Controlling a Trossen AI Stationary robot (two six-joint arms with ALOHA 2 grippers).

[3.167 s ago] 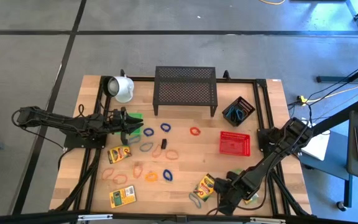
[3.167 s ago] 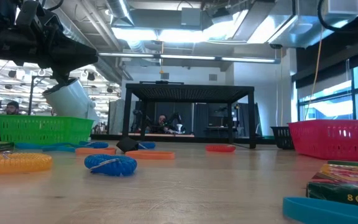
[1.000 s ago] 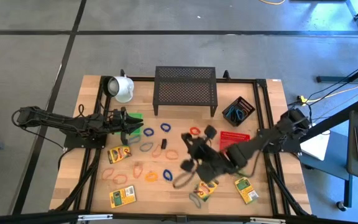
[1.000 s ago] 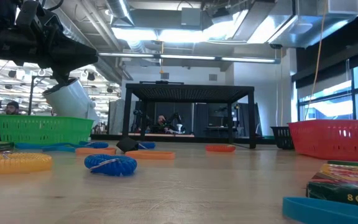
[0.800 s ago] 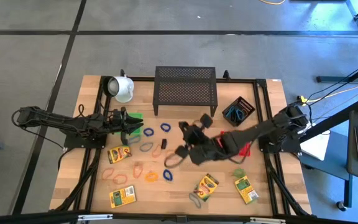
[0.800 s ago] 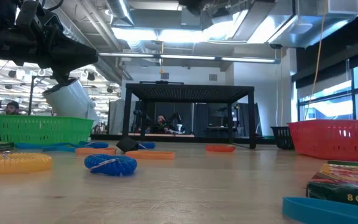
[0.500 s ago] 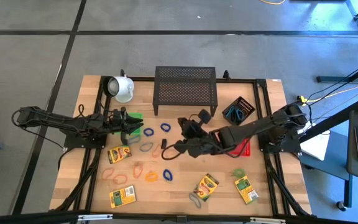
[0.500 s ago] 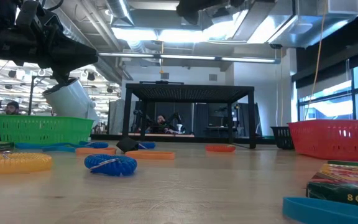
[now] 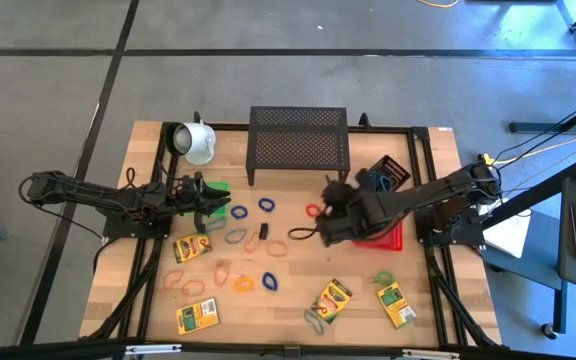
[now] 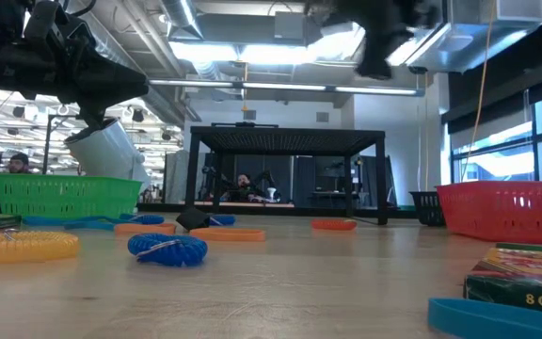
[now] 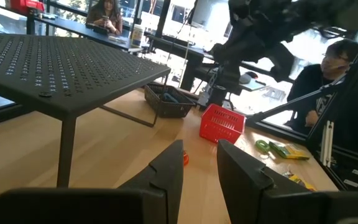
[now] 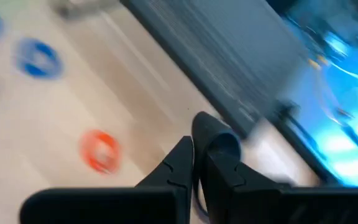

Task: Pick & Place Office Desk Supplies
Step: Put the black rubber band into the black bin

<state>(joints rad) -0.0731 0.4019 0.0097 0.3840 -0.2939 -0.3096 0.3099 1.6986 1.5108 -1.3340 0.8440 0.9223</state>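
My right gripper hangs over the table's middle, left of the red basket, shut on a dark rubber band. It also shows blurred at the top of the low view. My left gripper waits level at the left, beside the green basket, open and with nothing in it. Blue, orange and other rubber bands, a black clip and crayon boxes lie flat on the wood. My right gripper pinches the dark rubber band between its two fingers, slanting down from the table's right side. The loop hangs off the fingertips toward the left, clear of the table. Blur hides which part of the band it has.
A black mesh rack stands at the far middle, a white mug at the far left. A small black bin with blue bands sits just beyond the red basket. More crayon boxes and a green band lie near the front.
My right gripper, now shut on the dark band, has swung from the near edge toward the table's middle and has turned about. The loop has travelled with it, clear of the table.
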